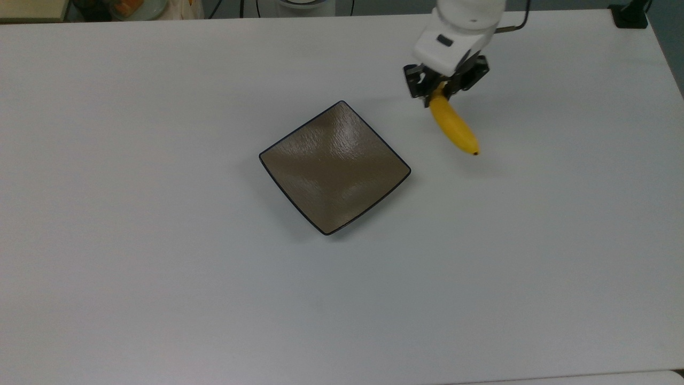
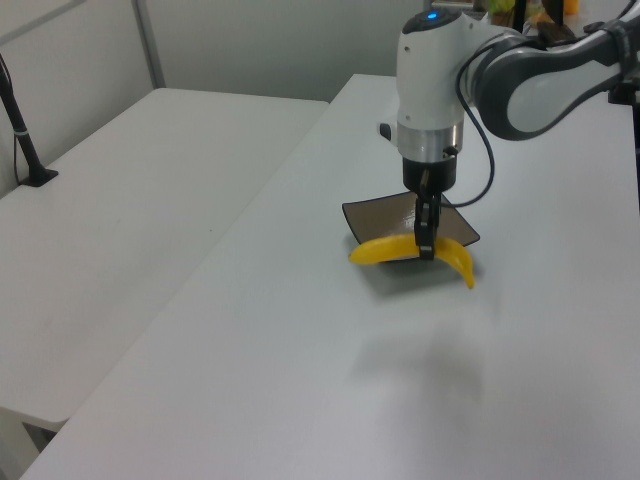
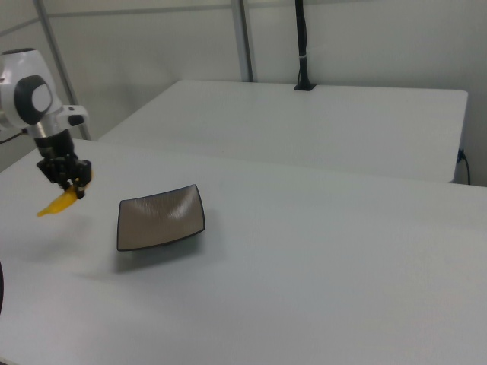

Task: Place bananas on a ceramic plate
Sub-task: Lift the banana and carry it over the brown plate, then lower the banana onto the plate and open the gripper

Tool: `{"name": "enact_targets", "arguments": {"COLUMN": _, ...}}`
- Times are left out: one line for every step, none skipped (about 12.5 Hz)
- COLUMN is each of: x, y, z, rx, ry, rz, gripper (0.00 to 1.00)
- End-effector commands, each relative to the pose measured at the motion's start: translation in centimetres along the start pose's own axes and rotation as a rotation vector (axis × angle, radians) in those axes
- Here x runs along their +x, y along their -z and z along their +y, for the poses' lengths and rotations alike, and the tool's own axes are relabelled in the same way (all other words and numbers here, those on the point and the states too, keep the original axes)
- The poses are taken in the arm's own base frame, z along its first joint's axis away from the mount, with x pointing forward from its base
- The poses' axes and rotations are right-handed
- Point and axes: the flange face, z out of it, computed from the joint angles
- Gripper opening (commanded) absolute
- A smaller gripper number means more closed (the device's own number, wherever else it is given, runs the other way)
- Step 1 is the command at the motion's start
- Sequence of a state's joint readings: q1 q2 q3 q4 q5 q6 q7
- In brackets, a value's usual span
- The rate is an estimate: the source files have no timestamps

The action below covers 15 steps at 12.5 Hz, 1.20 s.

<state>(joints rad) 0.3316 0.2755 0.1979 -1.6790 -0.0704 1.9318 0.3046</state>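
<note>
Broadly, a wide white table (image 1: 160,278) carries everything, with a second white table (image 3: 319,122) beyond it in the right view. Next in size, the white Franka arm (image 2: 520,70) reaches down, its black two-finger gripper (image 1: 439,88) clenched on the bright yellow curved banana (image 1: 454,128), held in the air. At the top view's centre sits the square glossy brown-grey ceramic plate (image 1: 335,167), bare, with the banana just to the top view's right of it.

Bright yellow banana (image 1: 453,126) with a dark tip; glossy brown-grey textured plate (image 1: 335,167), thin dark rim; plain white surface (image 1: 160,267); black jaws.
</note>
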Motion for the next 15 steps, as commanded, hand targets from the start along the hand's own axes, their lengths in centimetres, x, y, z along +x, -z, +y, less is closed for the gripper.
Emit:
{"name": "enact_targets", "arguments": {"x": 0.9, "y": 1.2, "z": 6.1, "rx": -0.042, "ry": 0.014, "rz": -0.019, "gripper": 0.03}}
{"name": "enact_targets", "arguments": {"x": 1.2, "y": 1.1, "z": 8.0, "rx": -0.048, "ry": 0.007, "rz": -0.020, "gripper": 0.03}}
{"name": "enact_targets", "arguments": {"x": 1.4, "y": 0.7, "z": 9.4, "rx": -0.054, "ry": 0.012, "rz": -0.024, "gripper": 0.03}}
{"name": "enact_targets", "arguments": {"x": 1.6, "y": 0.6, "z": 10.3, "rx": -0.062, "ry": 0.008, "rz": -0.024, "gripper": 0.03}}
{"name": "enact_targets", "arguments": {"x": 1.7, "y": 0.3, "z": 11.2, "rx": -0.082, "ry": 0.012, "rz": -0.026, "gripper": 0.05}}
{"name": "enact_targets", "arguments": {"x": 1.8, "y": 0.1, "z": 12.0, "rx": -0.097, "ry": 0.008, "rz": -0.025, "gripper": 0.05}}
{"name": "enact_targets", "arguments": {"x": 1.9, "y": -0.2, "z": 12.5, "rx": -0.109, "ry": 0.005, "rz": -0.029, "gripper": 0.06}}
{"name": "enact_targets", "arguments": {"x": 2.0, "y": -0.6, "z": 13.2, "rx": -0.115, "ry": -0.003, "rz": -0.034, "gripper": 0.07}}
{"name": "enact_targets", "arguments": {"x": 2.1, "y": -1.0, "z": 14.0, "rx": -0.119, "ry": -0.014, "rz": -0.039, "gripper": 0.13}}
{"name": "enact_targets", "arguments": {"x": 2.2, "y": -1.2, "z": 14.5, "rx": -0.117, "ry": -0.023, "rz": -0.041, "gripper": 0.35}}
{"name": "enact_targets", "arguments": {"x": 2.3, "y": -1.3, "z": 15.0, "rx": -0.117, "ry": -0.032, "rz": -0.043, "gripper": 0.99}}
{"name": "enact_targets", "arguments": {"x": 2.3, "y": -1.3, "z": 15.0, "rx": -0.117, "ry": -0.032, "rz": -0.040, "gripper": 1.00}}
{"name": "enact_targets", "arguments": {"x": 2.4, "y": -1.3, "z": 15.0, "rx": -0.117, "ry": -0.047, "rz": -0.033, "gripper": 1.00}}
{"name": "enact_targets", "arguments": {"x": 2.4, "y": -1.3, "z": 14.9, "rx": -0.116, "ry": -0.049, "rz": -0.033, "gripper": 1.00}}
{"name": "enact_targets", "arguments": {"x": 2.4, "y": -1.2, "z": 14.9, "rx": -0.115, "ry": -0.051, "rz": -0.033, "gripper": 1.00}}
